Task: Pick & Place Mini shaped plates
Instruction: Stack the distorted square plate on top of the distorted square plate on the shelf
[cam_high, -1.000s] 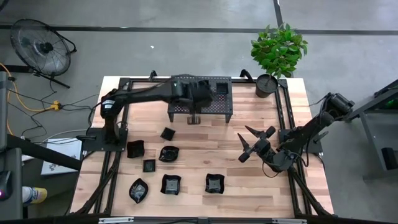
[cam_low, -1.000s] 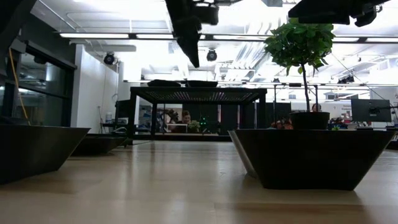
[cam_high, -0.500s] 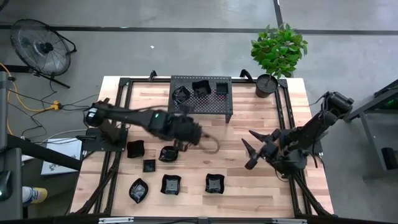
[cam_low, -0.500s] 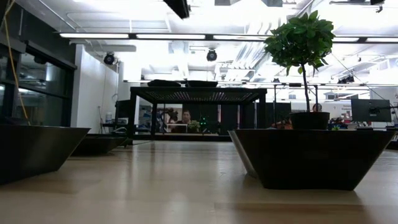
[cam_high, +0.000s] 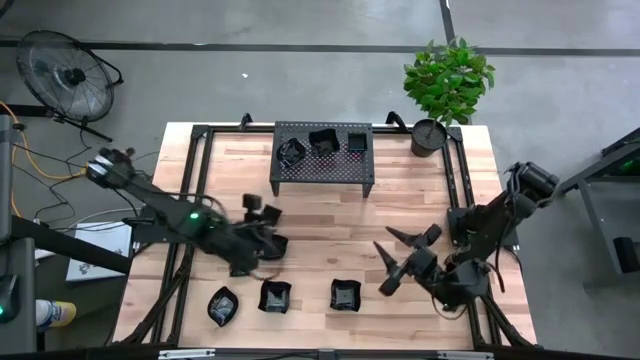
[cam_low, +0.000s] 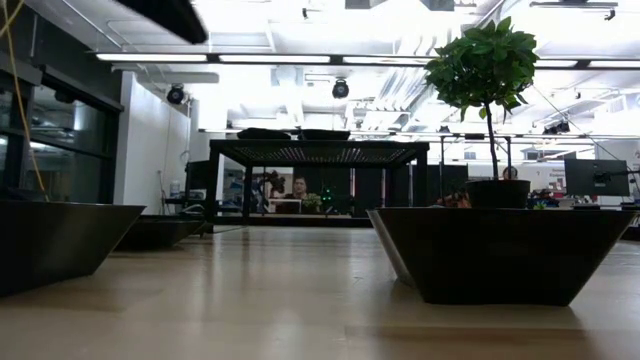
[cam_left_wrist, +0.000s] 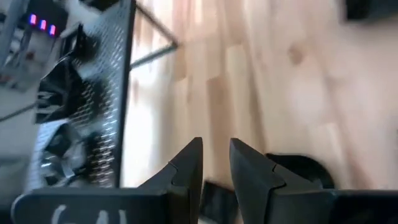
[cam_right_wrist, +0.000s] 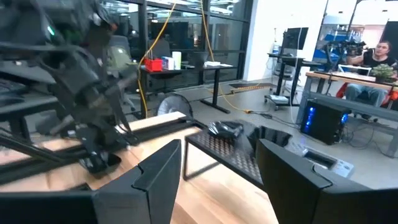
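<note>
Swung back from the rack, left tool (cam_high: 262, 237), narrowly parted, hovers over mini shaped plates (cam_high: 272, 243).

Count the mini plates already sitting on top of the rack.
3, side by side on the rack: plate one toward the left arm's side, plate two in the middle, plate three nearest the plant. None look hidden.

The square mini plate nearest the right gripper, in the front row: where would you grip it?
Grip the square mini plate by its raised rim, coming straight down from above. It lies flat, apart from its neighbours; the right gripper, fingers open, is closest.
</note>
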